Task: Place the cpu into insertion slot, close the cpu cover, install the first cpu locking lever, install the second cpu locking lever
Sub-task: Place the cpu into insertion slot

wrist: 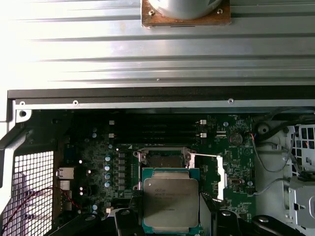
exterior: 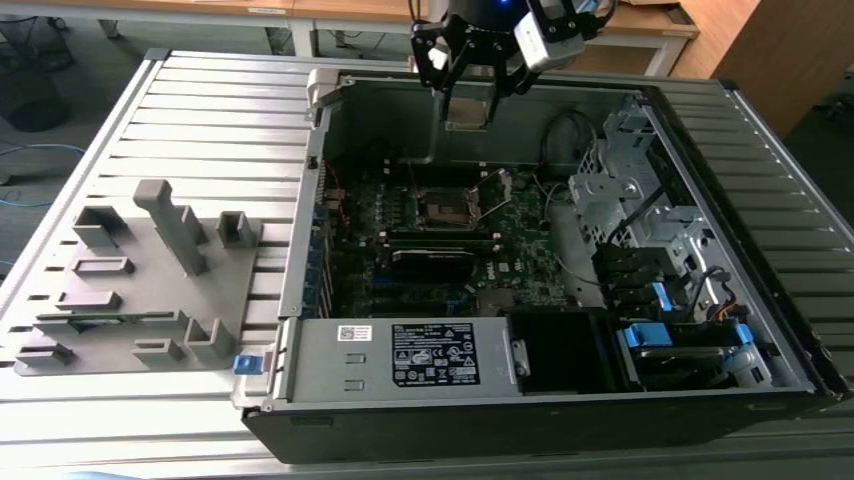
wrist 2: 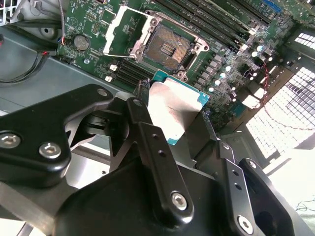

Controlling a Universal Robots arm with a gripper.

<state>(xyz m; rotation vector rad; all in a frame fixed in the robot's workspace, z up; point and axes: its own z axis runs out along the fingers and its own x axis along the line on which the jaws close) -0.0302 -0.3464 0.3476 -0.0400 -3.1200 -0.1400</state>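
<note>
Above the open black computer case, the fingers of your gripper are clenched on the flat square silver-topped cpu, held apart from the empty dark-centred insertion slot. The thin silver-framed cpu cover stands open; all four steps remain.

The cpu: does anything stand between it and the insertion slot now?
Nothing visible does. The tool holds the cpu above the insertion slot, whose cpu cover is swung open to one side, leaving the dark centre bare.
</note>
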